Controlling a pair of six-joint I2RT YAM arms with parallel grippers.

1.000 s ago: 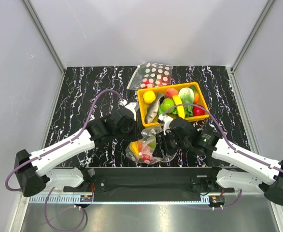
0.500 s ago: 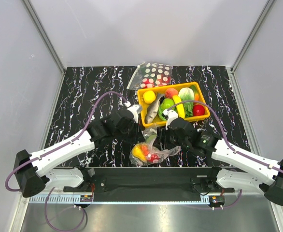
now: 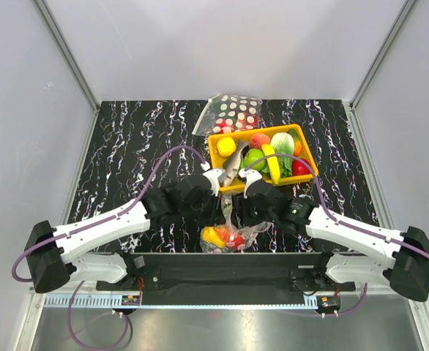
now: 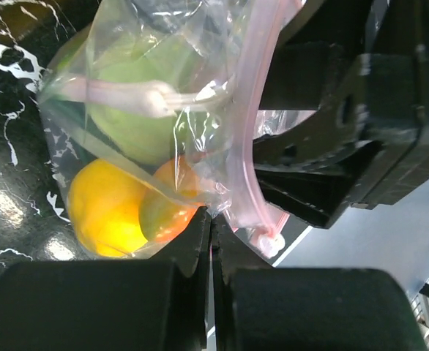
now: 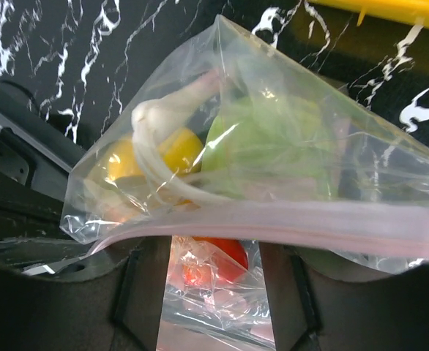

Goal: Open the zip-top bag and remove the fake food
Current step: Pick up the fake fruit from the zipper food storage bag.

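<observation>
Bag (image 3: 231, 216): pinched by clenched left gripper (image 4: 211, 245) near zip (image 5: 310, 223); right gripper (image 5: 211, 292) agape astride zip. Risk: thin film slips free, and bag with food (image 3: 222, 236) drops off table (image 3: 127, 146).

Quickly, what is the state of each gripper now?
Left gripper: closed, pinching the zip-top bag edge.
Right gripper: jaws open; the bag lies between them, ungripped.

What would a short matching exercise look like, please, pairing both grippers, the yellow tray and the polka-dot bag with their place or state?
1. left gripper
2. right gripper
3. yellow tray
4. polka-dot bag

A. open, pink zip strip crossing between its fingers
B. shut on the zip-top bag
C. behind the tray, near the table's far edge
D. holding loose toy fruit

Pairs: 1-B, 2-A, 3-D, 4-C
</observation>
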